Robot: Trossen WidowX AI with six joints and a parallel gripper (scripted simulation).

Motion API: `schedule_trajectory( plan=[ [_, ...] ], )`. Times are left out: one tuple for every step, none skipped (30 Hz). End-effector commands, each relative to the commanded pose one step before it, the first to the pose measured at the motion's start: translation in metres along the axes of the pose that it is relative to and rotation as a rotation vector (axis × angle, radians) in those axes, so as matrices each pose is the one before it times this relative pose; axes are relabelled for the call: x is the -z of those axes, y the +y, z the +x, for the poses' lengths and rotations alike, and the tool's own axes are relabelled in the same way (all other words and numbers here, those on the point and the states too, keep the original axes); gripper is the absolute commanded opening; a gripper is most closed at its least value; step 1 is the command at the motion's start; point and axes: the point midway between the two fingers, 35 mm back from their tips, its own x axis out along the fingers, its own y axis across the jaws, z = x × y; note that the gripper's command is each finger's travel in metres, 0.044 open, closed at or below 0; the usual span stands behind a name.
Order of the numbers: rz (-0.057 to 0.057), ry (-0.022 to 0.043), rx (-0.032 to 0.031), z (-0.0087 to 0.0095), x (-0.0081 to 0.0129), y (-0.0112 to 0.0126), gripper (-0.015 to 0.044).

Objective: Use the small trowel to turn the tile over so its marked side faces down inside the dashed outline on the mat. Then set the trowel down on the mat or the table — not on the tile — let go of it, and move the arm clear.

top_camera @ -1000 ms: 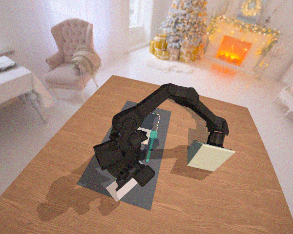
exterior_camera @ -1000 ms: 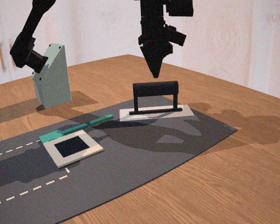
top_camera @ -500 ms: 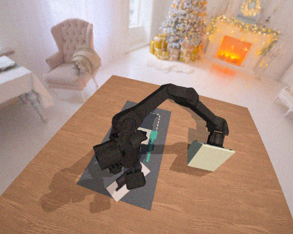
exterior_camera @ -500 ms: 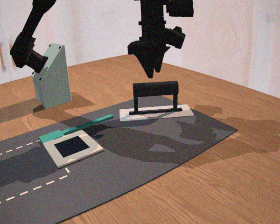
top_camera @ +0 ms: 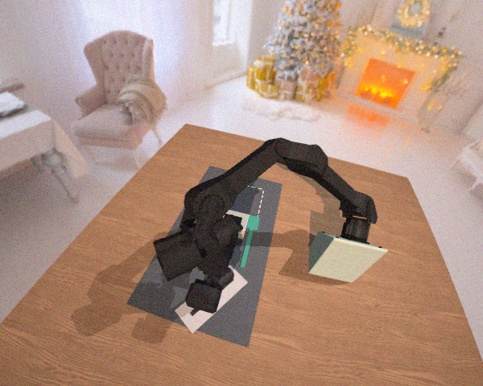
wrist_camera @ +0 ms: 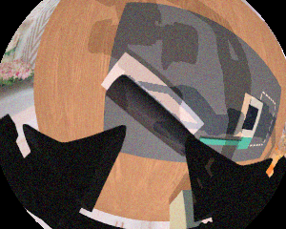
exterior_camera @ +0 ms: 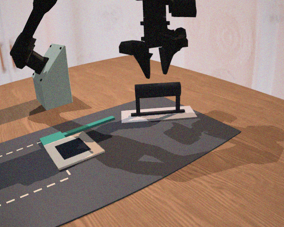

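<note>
The black claw is hanging spread and empty just above the small trowel's black bar handle; squaring the fingers across that bar before descending would serve best. The pale square tile is lying dark-marked side up, seemingly overlapping the dashed outline on the grey mat. The wooden worktop is sitting in a bright living room.

Bright white room: tufted armchair, decorated tree, glowing fireplace, wooden counter.
</note>
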Motion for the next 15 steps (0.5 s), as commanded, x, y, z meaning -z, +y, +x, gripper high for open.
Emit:
schedule_trajectory(
  plan=[
    [0.1349, 0.00361, -0.00026, 0.00035, 0.00041, 0.00009, 0.027],
    [0.0347, 0.0, -0.00002, 0.00001, -0.00002, 0.00001, 0.027],
    [0.0347, 0.0, -0.00002, 0.00001, -0.00002, 0.00001, 0.027],
    [0.0347, 0.0, -0.00002, 0.00001, -0.00002, 0.00001, 0.027],
    [0.0347, 0.0, -0.00002, 0.00001, -0.00002, 0.00001, 0.027],
    [0.0347, 0.0, -0.00002, 0.00001, -0.00002, 0.00001, 0.027],
    [0.0347, 0.0, -0.00002, 0.00001, -0.00002, 0.00002, 0.027],
    [0.0347, 0.0, -0.00002, 0.00001, -0.00002, 0.00002, 0.027],
    [0.0347, 0.00001, -0.00002, 0.00001, -0.00002, 0.00002, 0.027],
    [0.0347, 0.00001, -0.00002, 0.00001, -0.00002, 0.00002, 0.027],
    [0.0347, 0.00001, -0.00002, 0.00001, -0.00002, 0.00002, 0.027],
    [0.0347, 0.00001, -0.00002, 0.00001, -0.00002, 0.00002, 0.027],
    [0.0347, 0.00001, -0.00002, 0.00001, -0.00002, 0.00002, 0.027],
    [0.0347, 0.00001, -0.00002, 0.00001, -0.00002, 0.00002, 0.027],
    [0.0347, 0.00001, -0.00002, 0.00001, -0.00002, 0.00002, 0.027]
  ],
)
